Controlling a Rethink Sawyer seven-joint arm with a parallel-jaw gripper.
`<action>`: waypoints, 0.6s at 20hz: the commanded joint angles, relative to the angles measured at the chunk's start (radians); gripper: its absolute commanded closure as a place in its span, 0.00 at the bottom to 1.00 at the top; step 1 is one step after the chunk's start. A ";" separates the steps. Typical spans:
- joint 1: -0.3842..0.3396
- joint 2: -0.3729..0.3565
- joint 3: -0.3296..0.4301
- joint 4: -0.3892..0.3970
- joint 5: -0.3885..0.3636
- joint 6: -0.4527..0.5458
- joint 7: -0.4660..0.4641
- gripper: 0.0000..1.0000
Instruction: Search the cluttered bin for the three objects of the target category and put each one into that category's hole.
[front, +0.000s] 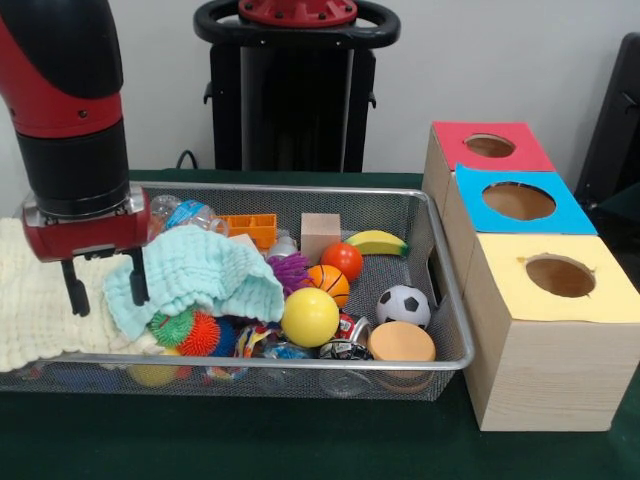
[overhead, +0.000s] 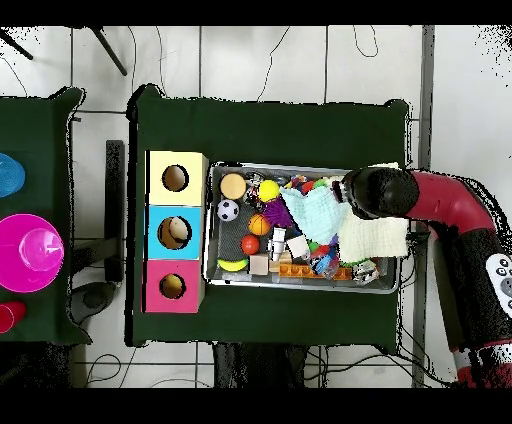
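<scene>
Two fingers of the gripper (front: 104, 288) stood apart and held nothing, hanging over the left end of the wire bin (front: 452, 300), with one finger against the edge of the light green cloth (front: 200, 275). The target category was not named, so I could only judge that the balls were one likely group: a yellow ball (front: 309, 317), a small basketball (front: 328, 284) and a football (front: 404, 305) lay in the middle and toward the right end of the bin, uncovered. The three boxes (front: 545, 330) with the holes stood just beside the right end. To do this step well, the gripper should pinch only the cloth's fold, lift it straight and put it on the cream towel (front: 35, 300) at the left end, so that the spiky toys (front: 185, 332) below would not be dragged out.
</scene>
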 joint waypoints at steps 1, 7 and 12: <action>-0.025 0.053 0.027 -0.044 -0.093 -0.007 -0.260 0.00; -0.033 0.081 0.014 -0.033 -0.108 -0.026 -0.263 0.00; -0.054 0.094 0.017 0.015 -0.114 -0.060 -0.253 0.00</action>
